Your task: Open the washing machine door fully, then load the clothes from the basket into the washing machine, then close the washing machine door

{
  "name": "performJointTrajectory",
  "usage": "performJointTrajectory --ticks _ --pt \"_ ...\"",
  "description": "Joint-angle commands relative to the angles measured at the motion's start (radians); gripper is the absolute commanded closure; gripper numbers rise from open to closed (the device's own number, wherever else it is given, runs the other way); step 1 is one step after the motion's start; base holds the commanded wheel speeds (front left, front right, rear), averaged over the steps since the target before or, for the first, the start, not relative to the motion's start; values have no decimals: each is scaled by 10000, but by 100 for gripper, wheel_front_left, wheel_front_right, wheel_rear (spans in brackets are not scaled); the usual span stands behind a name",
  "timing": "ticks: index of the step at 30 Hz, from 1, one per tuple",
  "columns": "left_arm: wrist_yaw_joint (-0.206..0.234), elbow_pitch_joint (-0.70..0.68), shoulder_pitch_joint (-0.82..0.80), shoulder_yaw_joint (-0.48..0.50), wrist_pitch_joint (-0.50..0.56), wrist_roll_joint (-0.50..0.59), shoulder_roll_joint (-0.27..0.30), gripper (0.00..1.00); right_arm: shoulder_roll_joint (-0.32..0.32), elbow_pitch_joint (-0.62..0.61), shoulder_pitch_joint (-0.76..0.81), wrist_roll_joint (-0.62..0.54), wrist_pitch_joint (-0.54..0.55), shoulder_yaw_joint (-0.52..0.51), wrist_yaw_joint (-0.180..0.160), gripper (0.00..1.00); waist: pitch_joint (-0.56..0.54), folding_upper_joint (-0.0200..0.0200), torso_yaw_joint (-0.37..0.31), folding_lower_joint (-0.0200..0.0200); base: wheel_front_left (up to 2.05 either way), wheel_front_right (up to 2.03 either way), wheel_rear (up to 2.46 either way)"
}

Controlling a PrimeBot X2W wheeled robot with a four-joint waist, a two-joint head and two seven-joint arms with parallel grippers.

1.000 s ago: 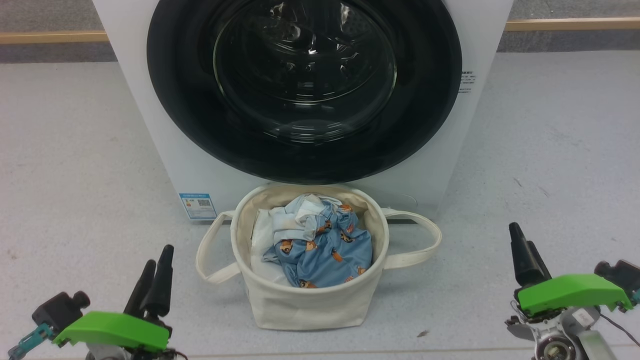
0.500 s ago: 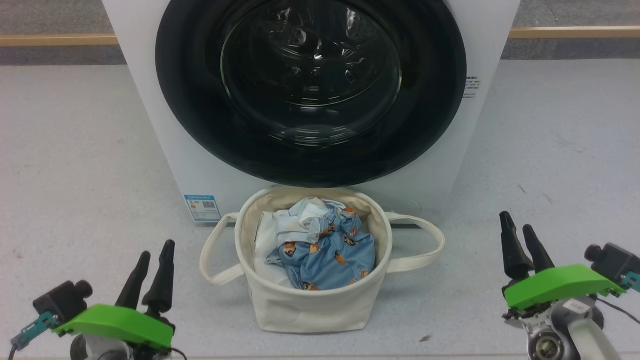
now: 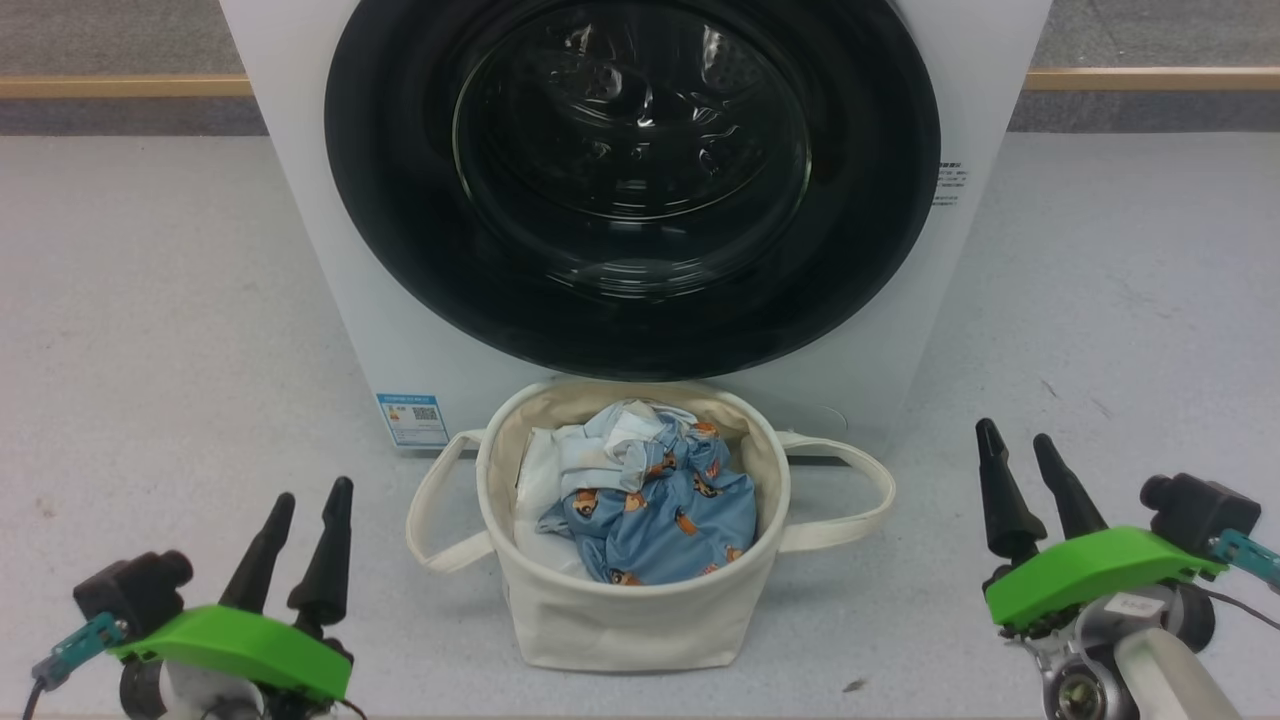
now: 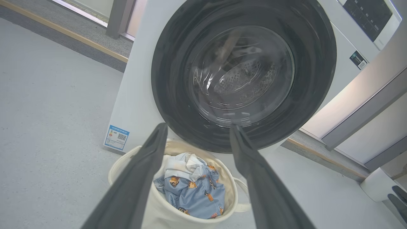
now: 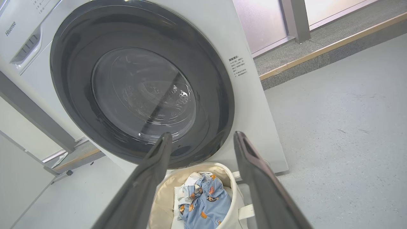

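Door status: washing machine door point(image 3: 400, 250) shut, ahead of and above left gripper point(image 3: 313, 490) and right gripper point(image 3: 1012, 431), centred between them. Each gripper spread, empty. Clothes point(image 3: 660, 510) in basket point(image 3: 620, 630) just below door. Neither arm clearly nearer.

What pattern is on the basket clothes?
The clothes are light blue with orange-brown bears; head view best.

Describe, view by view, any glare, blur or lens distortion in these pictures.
Head view: bright reflections streak the glass of the washing machine door; otherwise sharp. Left wrist view: wide-angle lens tilts the washing machine; the left pincer looks soft. Right wrist view: same tilt, fainter reflections.
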Motion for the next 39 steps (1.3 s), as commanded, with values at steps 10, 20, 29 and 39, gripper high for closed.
performJointTrajectory --ticks 10,20,29,39 --pt "210 -312 -846 -150 -377 1042 727 0 -464 -334 -780 -1232 -464 555 0 0 -59 0 70 0 0 0 0" --pt "344 -227 -1075 -505 -680 1944 1110 0 -707 -340 -949 -2182 -756 1006 0 0 -133 0 142 0 0 0 0" --pt "502 -189 -1253 -831 -955 2746 1426 0 -928 -263 -1082 -2976 -1019 1399 0 0 -172 0 203 0 0 0 0" --pt "710 -152 -1429 -1193 -1220 3585 1774 0 -1105 -261 -1216 -3933 -1312 1783 0 0 -239 0 259 0 0 0 0"
